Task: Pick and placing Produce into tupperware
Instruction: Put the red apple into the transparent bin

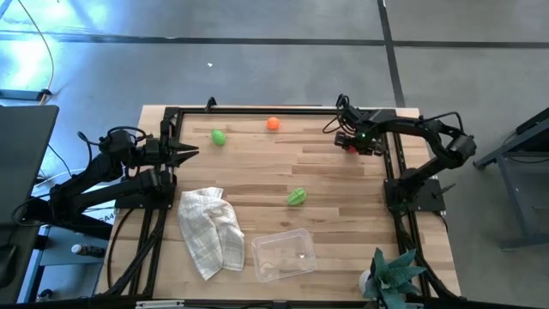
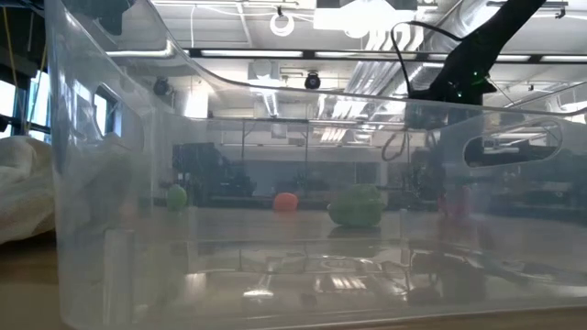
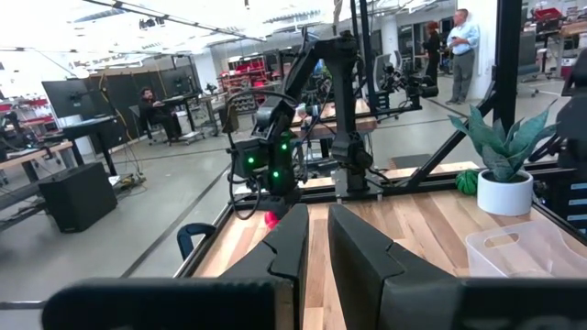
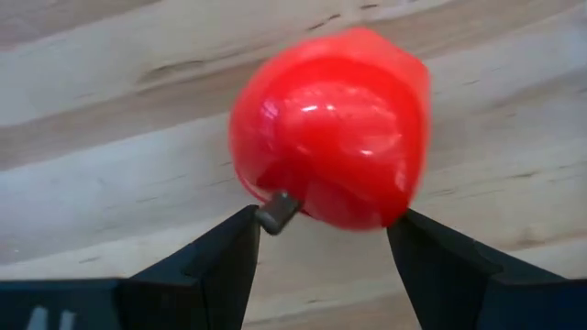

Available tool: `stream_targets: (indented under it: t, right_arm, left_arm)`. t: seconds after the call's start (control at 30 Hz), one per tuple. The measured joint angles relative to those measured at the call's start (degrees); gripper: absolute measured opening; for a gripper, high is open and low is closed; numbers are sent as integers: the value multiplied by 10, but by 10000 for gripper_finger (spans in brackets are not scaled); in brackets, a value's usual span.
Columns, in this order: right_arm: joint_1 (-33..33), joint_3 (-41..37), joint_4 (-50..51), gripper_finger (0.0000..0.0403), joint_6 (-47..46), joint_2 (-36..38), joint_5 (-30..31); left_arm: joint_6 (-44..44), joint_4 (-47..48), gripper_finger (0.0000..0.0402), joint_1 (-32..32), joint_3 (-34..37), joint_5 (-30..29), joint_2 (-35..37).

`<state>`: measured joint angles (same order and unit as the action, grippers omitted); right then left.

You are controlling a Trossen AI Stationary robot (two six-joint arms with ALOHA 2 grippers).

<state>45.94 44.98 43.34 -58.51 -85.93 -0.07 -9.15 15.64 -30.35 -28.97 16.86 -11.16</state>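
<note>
Four toy produce pieces: one red point(image 4: 330, 128) between open right fingers point(image 4: 206, 261), one orange point(image 1: 273, 124), one round green point(image 1: 219, 136), one leafy green point(image 1: 297, 196). One clear container point(image 1: 283, 255). One cloth point(image 1: 209, 230). One potted plant point(image 1: 393, 275).

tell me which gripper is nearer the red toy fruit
Right. The right gripper straddles the red toy fruit; the left gripper waits across the table.

My wooden table point(image 1: 343, 184) sits on grey concrete floor point(image 1: 257, 73) crossed by dark seam lines point(image 1: 390, 47), and beyond the table I see an open workshop with ceiling strip lights point(image 2: 275, 55), desks point(image 3: 55, 151) with monitors point(image 3: 69, 96), and people point(image 3: 463, 41) standing at the far end.
</note>
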Motion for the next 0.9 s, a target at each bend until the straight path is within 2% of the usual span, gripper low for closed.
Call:
stream_targets:
  t: [0.57,0.9]
  right_arm:
    - [28,-28,-64,232,-8,0,17]
    - [28,-28,-63,232,-46,0,82]
  left_arm:
    - [0,0,37,0,0,0,0]
    - [0,0,37,0,0,0,0]
